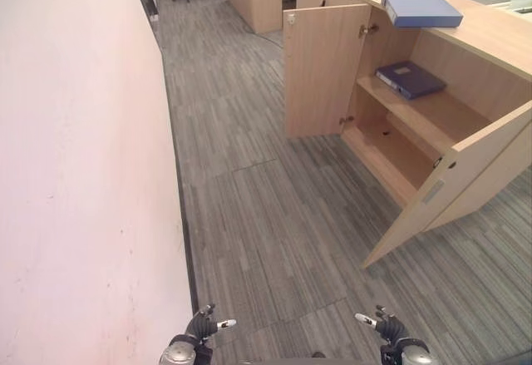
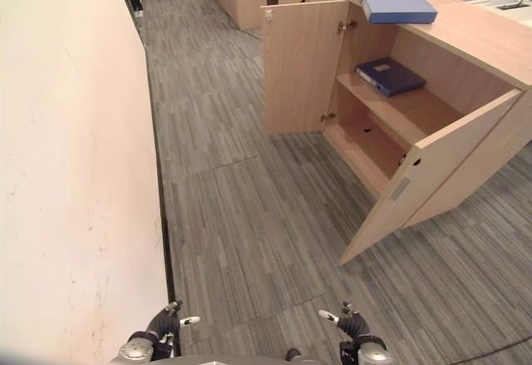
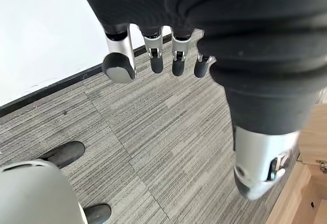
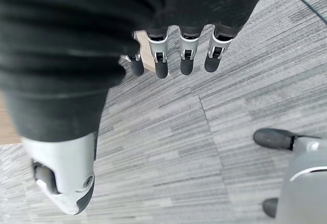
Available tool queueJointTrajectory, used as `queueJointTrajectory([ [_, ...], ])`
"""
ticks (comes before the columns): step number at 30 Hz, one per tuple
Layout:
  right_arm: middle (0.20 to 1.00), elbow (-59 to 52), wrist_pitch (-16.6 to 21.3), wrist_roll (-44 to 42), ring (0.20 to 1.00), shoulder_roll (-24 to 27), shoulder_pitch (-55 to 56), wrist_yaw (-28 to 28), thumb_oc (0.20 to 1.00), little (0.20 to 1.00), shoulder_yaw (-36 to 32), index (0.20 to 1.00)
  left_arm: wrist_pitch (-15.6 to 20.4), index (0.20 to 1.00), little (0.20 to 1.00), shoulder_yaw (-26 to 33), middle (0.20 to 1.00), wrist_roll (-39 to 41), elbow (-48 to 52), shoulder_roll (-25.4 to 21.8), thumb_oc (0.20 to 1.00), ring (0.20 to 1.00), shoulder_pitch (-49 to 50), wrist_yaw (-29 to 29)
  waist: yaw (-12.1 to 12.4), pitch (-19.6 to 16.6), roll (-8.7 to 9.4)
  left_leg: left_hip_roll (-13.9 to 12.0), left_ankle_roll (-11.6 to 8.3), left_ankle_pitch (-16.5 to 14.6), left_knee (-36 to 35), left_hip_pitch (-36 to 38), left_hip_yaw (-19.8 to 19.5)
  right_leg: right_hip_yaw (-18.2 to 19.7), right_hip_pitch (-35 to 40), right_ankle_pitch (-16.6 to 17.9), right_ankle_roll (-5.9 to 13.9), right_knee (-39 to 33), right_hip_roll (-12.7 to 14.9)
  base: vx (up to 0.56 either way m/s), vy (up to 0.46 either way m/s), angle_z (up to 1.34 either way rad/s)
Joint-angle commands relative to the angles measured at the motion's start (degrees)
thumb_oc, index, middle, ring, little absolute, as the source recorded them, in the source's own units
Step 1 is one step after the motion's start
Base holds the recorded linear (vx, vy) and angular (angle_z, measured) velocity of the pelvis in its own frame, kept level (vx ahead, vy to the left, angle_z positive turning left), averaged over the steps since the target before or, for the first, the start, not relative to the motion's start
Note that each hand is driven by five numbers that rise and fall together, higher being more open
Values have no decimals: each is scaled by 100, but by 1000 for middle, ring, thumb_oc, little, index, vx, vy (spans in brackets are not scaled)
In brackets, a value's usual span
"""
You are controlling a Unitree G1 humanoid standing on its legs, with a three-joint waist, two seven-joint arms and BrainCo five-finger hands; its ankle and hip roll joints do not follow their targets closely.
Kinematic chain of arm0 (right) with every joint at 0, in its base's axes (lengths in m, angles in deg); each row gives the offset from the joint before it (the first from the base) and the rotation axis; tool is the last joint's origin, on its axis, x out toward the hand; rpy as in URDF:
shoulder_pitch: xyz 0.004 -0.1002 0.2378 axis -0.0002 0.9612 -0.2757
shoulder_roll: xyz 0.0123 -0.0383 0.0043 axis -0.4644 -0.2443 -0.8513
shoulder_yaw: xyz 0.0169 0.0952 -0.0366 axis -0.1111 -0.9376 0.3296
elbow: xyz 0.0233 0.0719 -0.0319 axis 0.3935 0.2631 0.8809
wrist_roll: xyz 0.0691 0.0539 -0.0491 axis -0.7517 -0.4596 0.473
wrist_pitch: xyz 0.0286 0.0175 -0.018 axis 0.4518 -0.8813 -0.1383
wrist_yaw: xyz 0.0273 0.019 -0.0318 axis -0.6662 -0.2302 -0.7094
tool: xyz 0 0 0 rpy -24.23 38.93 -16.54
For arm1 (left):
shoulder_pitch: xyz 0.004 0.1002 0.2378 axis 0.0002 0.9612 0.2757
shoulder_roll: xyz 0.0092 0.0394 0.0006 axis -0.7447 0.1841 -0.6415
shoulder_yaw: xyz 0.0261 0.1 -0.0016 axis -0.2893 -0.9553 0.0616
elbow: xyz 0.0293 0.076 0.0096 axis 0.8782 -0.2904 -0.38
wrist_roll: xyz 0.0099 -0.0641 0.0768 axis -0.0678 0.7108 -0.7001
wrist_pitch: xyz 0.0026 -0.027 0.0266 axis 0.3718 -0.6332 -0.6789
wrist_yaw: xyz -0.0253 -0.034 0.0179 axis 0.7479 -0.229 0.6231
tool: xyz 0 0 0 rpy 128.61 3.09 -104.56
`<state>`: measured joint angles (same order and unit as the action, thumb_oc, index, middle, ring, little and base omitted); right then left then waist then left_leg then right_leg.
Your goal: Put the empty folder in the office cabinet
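both hands, left hand [image 1: 200, 327] and right hand [image 1: 389, 328], hang released; blue folder [image 1: 421, 9] atop open cabinet [image 1: 416, 124] at 1 o'clock.

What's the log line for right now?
cabinet: both doors open | light blue folder: on cabinet top | dark blue folder: on upper shelf | left hand: open, empty, low | right hand: open, empty, low

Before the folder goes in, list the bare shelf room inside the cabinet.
In the cabinet, the upper shelf is bare toward its nearer end; a dark blue folder takes its far end. The lower shelf looks fully bare. The light blue folder lies on the cabinet's top.
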<state>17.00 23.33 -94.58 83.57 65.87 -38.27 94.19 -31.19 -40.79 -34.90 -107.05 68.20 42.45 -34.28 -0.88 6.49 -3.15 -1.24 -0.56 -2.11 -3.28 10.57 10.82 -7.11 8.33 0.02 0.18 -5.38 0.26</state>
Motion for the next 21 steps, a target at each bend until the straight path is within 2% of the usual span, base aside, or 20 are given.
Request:
queueJointTrajectory([
  [1, 1000, 118, 158, -232, 1000, 11, -218, -37, 1000, 1000, 188, 1000, 217, 1000, 1000, 107, 1000, 269, -117, -208, 1000, 1000, -266, 23, 43, -60, 285, -411, -480, -37, -172, 73, -257, 41, 178, -112, 839, 38, 642, 0, 0, 0],
  [21, 1000, 630, 34, -24, 1000, 57, -251, -115, 1000, 1000, 244, 1000, 221, 1000, 1000, 73, 1000, 233, -210, -234, 1000, 1000, -339, 95, 73, -83, 302, -440, -501, 0, -172, 36, -367, -6, 186, -147, 790, 38, 590, -2, -10, 3],
])
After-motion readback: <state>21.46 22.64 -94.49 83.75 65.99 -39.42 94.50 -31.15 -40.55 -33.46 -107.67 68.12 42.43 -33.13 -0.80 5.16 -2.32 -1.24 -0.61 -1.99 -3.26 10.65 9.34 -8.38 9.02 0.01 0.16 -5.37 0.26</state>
